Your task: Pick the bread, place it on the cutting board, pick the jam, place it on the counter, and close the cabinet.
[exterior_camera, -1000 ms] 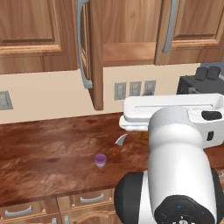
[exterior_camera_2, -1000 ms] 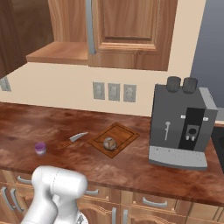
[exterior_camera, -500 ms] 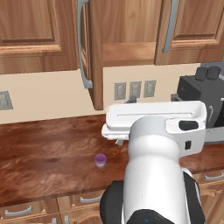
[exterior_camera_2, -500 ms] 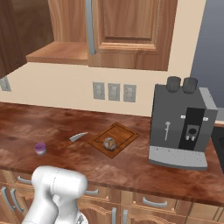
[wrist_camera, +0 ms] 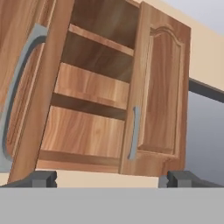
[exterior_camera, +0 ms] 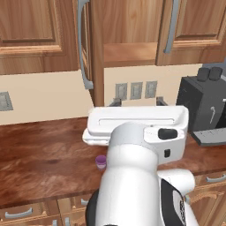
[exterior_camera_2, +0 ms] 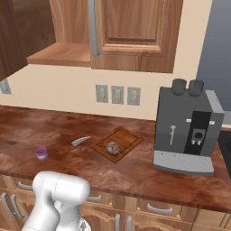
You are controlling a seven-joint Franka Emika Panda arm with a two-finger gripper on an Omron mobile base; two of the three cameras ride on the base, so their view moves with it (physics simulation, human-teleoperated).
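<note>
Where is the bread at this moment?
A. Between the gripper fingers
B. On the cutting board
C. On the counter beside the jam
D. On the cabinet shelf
B. In the right base view the bread lies on the cutting board, while the jam stands apart on the counter, with a knife between them.

Arm (exterior_camera: 132, 176) sunk slightly lower and swung left before the left base camera, now covering knife and board there

counter (exterior_camera_2: 135, 173) | on it: jam (exterior_camera_2: 42, 153), knife (exterior_camera_2: 76, 144), cutting board (exterior_camera_2: 127, 138), coffee machine (exterior_camera_2: 187, 132)
</note>
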